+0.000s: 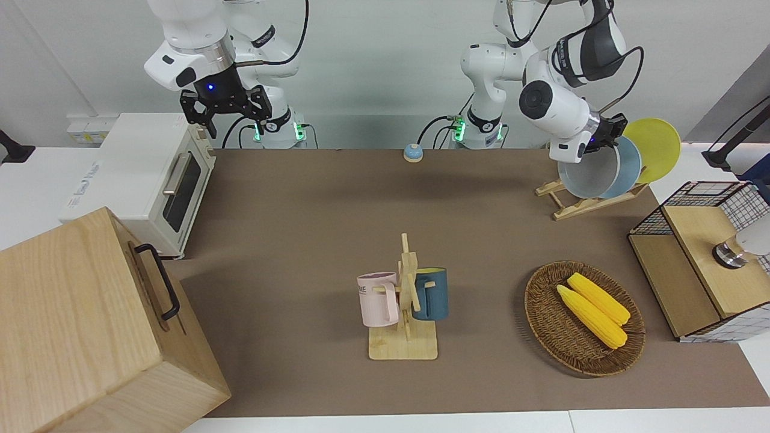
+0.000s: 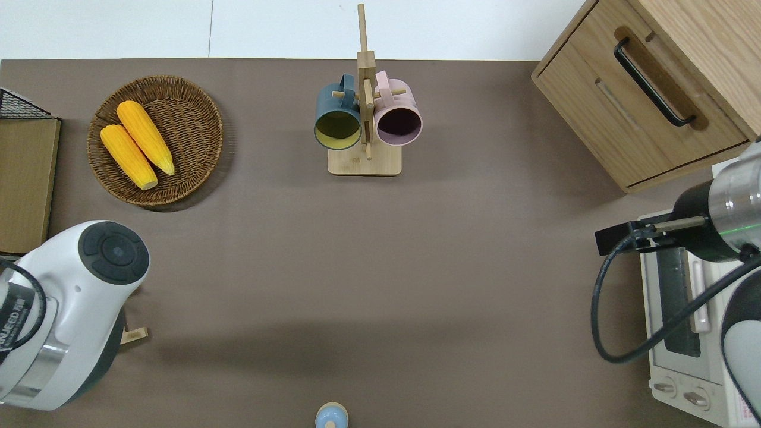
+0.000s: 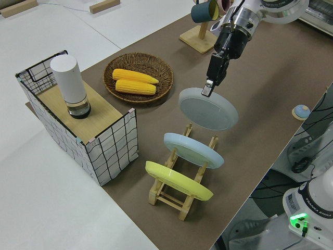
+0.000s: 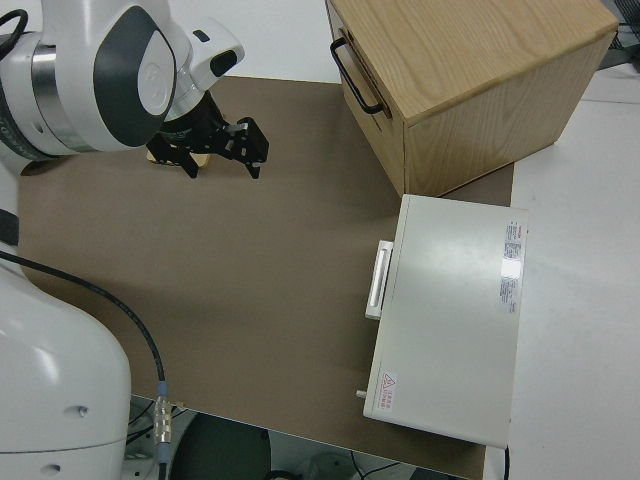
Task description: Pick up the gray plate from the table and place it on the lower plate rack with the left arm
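Left side view gives the clearest look at the work: the left gripper (image 3: pixel 209 87) has its fingers closed on the rim of the gray plate (image 3: pixel 208 109), pinching it at the plate's 11 o'clock edge as that view shows it, and the plate hangs tilted in the air over the free slots of the plate rack (image 3: pixel 177 194), apart from its rails. Two more plates already stand slanted in the rack, a blue plate (image 3: pixel 193 150) next to the gray one and a yellow plate (image 3: pixel 178 180) at the end of the rack toward the left arm's end of the table (image 1: pixel 313 228). From the front, the gray plate (image 1: pixel 586 174) overlaps the blue plate (image 1: pixel 628 165), with the yellow plate (image 1: pixel 659 147) at about 2 o'clock from it. A wicker basket (image 1: pixel 544 313) with two ears of corn (image 1: pixel 592 310) lies farther from the robots than the rack, and a mug stand (image 1: pixel 406 313) with a pink mug (image 1: pixel 378 299) and a dark blue mug (image 1: pixel 432 293) stands near the middle of the table. The right gripper (image 1: pixel 224 108) is parked, its fingers spread apart and holding nothing
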`<move>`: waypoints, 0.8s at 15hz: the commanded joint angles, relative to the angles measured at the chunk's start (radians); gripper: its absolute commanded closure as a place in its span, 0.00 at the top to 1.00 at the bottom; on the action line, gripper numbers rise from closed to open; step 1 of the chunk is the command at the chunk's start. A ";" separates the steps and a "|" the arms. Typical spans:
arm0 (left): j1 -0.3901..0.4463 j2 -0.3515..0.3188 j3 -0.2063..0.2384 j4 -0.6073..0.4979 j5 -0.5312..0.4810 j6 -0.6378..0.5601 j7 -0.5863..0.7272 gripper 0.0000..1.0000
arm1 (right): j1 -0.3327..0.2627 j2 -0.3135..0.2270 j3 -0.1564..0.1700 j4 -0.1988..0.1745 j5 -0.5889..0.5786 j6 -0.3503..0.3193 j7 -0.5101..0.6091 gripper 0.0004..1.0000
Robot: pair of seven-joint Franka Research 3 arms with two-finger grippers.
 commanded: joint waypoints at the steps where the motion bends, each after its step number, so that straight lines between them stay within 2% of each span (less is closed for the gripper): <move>1: -0.012 0.010 -0.005 -0.035 0.033 -0.017 -0.050 0.00 | -0.010 -0.002 0.006 0.006 0.010 -0.014 0.000 0.99; 6: -0.013 0.025 -0.022 -0.072 0.035 -0.018 -0.119 0.00 | -0.010 -0.002 0.006 0.006 0.010 -0.014 -0.001 0.99; 12: -0.013 0.086 -0.054 -0.098 0.033 -0.021 -0.234 0.00 | -0.010 -0.002 0.006 0.006 0.010 -0.014 0.000 0.99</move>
